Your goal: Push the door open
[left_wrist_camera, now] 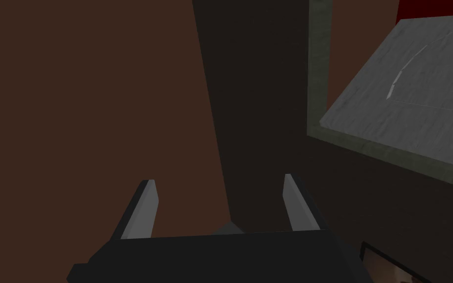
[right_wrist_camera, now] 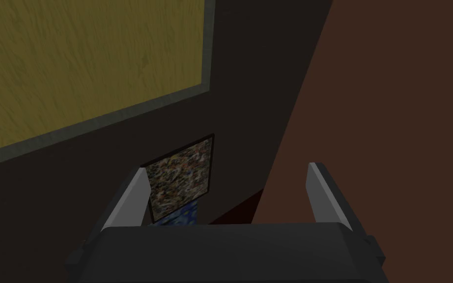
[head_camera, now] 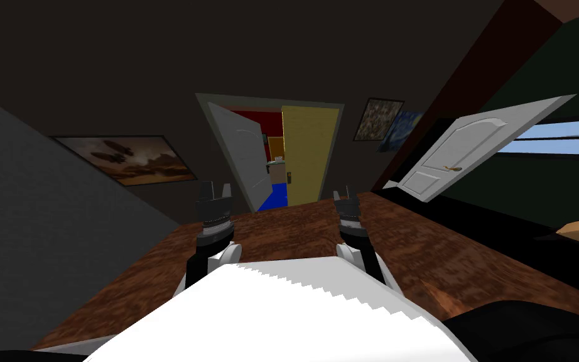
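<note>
both arms are held out low in the middle of the head view. the left gripper (head_camera: pixel 215 188) and the right gripper (head_camera: pixel 342 193) each have their two blades spread, with nothing between them.

the door to push looks to be the white panelled door (head_camera: pixel 241 154), just above centre in the head view. it stands ajar in a grey-green door frame (head_camera: pixel 269 100), with red and blue showing through the gap. it lies ahead of the grippers, well apart from them across the brown floor (head_camera: pixel 294 226), and sits closer to the left gripper's line than the right's. its long axis is upright, and the lean it shows is the camera's. by my reckoning the left arm is the likelier one to reach it.

the left wrist view gives the door's pale face (left_wrist_camera: pixel 407 93) and the frame edge (left_wrist_camera: pixel 319 64), off beyond the left gripper (left_wrist_camera: pixel 218 181) past one blade. the right gripper (right_wrist_camera: pixel 228 169) faces a yellow surface (right_wrist_camera: pixel 88 64) and a speckled picture (right_wrist_camera: pixel 184 177) instead. another white door (head_camera: pixel 464 154) hangs open at the right of the head view.
</note>
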`<state>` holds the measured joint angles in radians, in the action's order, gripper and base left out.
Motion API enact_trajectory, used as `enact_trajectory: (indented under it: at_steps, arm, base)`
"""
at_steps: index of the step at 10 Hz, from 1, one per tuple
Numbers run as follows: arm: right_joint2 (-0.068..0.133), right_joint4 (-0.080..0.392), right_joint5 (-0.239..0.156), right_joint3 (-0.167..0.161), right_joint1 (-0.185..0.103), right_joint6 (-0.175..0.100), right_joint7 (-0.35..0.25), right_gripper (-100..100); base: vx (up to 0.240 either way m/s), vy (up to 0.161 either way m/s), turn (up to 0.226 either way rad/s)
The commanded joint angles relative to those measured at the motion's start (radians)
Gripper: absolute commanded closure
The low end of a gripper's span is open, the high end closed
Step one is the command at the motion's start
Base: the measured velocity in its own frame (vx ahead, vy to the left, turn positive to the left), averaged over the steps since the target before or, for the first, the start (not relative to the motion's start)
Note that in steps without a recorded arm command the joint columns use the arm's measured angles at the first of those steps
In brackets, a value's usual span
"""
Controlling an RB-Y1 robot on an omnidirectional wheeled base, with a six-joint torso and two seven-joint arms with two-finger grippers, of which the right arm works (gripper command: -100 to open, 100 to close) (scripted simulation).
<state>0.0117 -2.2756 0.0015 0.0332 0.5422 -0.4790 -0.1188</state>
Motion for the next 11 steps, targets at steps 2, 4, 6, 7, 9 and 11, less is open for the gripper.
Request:
enact_trajectory:
  at_steps: [2, 4, 6, 7, 9, 11]
  arm:
    - [0.006, 0.015, 0.012, -0.009, 0.000, 0.003, -0.006, -100]
    - [0.011, 0.031, 0.025, -0.018, -0.001, 0.005, -0.011, -100]
    - [0.017, 0.053, 0.043, -0.031, -0.002, 0.009, -0.019, -100]
    - [0.021, 0.064, 0.052, -0.039, -0.002, 0.011, -0.024, -100]
    - [0.027, 0.092, 0.075, -0.055, -0.003, 0.015, -0.034, -100]
    - [0.033, 0.124, 0.101, -0.074, -0.004, 0.021, -0.046, -100]
  base:
    - [0.129, 0.016, -0.017]
    - [0.201, 0.013, -0.016]
    - [0.176, 0.000, -0.025]
    - [0.202, -0.003, -0.019]
    - [0.194, 0.013, -0.029]
    - [0.183, 0.037, -0.035]
